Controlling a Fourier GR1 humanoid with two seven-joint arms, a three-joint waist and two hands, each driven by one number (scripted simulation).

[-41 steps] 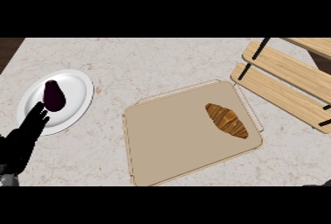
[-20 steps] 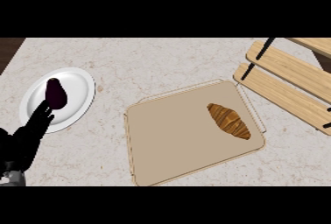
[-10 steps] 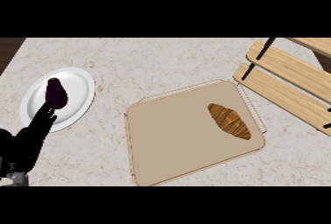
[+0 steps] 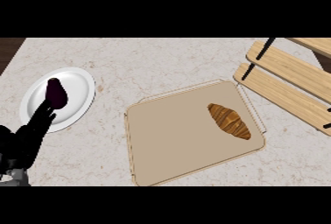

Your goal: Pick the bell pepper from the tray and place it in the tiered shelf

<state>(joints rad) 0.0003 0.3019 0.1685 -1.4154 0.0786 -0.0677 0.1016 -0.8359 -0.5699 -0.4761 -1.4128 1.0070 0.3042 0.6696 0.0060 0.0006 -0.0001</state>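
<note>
A tan tray (image 4: 174,140) lies on the counter's middle and holds a brown croissant (image 4: 229,120) near its right side. No bell pepper shows on it. The wooden tiered shelf (image 4: 291,78) stands at the upper right. My left hand (image 4: 29,140) comes in at the lower left, fingers straight and pointing up over the rim of a white plate (image 4: 77,94). A dark purple eggplant (image 4: 56,92) lies on that plate, just beyond the fingertips. My right hand is out of sight.
The speckled stone counter (image 4: 149,65) stretches between plate, tray and shelf. A dark strip of floor (image 4: 9,48) shows past the counter's upper left corner.
My left hand is in about the same place, its fingers still just below the eggplant. The tray, croissant and plate have stayed put.
</note>
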